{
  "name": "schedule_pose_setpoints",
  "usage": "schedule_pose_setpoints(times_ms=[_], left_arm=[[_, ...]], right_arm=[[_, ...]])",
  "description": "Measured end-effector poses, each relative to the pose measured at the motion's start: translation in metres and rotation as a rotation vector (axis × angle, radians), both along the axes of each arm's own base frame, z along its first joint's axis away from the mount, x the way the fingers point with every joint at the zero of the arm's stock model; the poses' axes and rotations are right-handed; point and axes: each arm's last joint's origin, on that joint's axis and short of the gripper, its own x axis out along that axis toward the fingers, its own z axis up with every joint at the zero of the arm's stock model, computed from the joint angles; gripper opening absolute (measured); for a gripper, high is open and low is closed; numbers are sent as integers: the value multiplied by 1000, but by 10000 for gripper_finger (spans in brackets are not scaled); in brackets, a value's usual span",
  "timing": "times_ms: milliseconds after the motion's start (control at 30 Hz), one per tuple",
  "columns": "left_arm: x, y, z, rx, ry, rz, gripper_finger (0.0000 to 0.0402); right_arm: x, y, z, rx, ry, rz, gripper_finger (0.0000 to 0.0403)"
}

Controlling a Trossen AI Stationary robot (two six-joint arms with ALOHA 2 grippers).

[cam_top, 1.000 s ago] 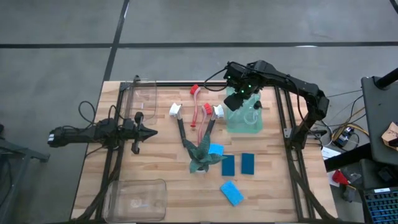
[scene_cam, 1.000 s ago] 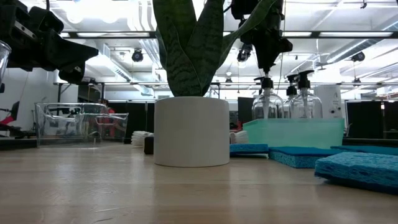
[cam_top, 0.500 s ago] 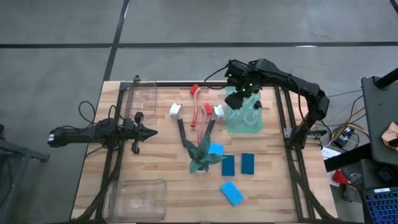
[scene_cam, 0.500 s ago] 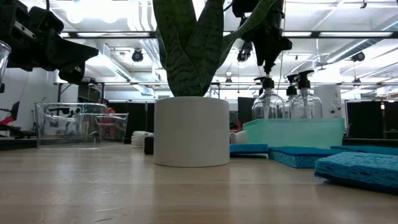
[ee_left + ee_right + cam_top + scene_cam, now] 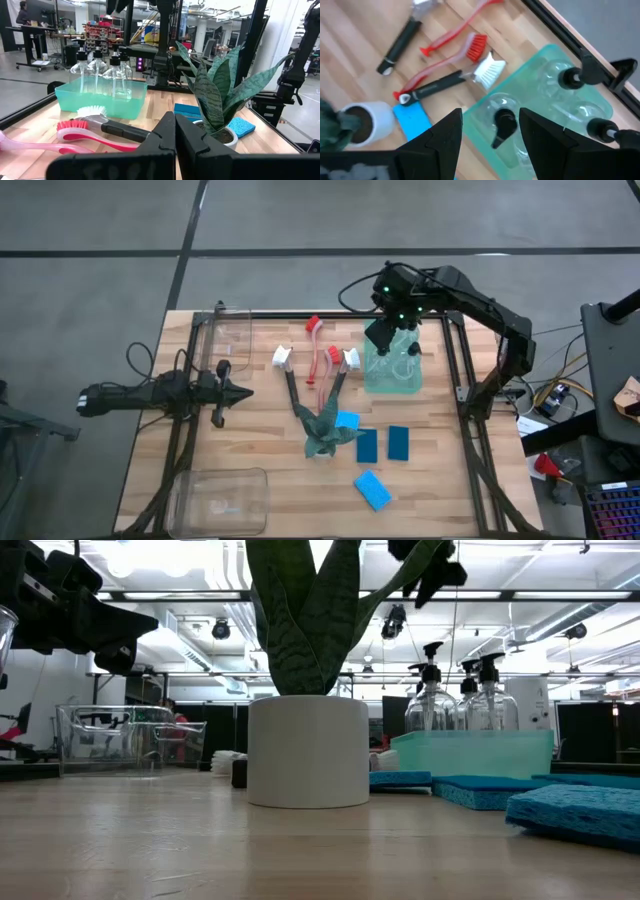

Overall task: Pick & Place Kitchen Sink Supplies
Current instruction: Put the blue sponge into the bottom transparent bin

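Overhead, the right gripper [image 5: 490,137] hangs above the teal bin, fingers parted, empty.

The right gripper [image 5: 384,335] hangs from its dark, sharply bent arm, fingers pointing down and parted with nothing between them; the left gripper [image 5: 237,391] lies far off to its side, low and level, fingers pressed together and empty

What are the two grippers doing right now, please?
Left gripper: shut, holding nothing, parked at the table's left side.
Right gripper: open, empty, above the teal bin.
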Motion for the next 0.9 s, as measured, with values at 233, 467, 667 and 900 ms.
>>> schedule_pose_setpoints(times_ms=[233, 467, 667, 900], left_arm=[[0, 0, 0, 0, 0, 0, 0], [0, 0, 0, 0, 0, 0, 0], [0, 0, 0, 0, 0, 0, 0], [0, 0, 0, 0, 0, 0, 0]], right_arm=[[2, 33, 10, 1, -41, 85, 184], [7, 76, 13, 30, -60, 179, 174], [8, 129, 10, 68, -54, 271, 167], [-3, 196, 1, 13, -41, 284, 158]])
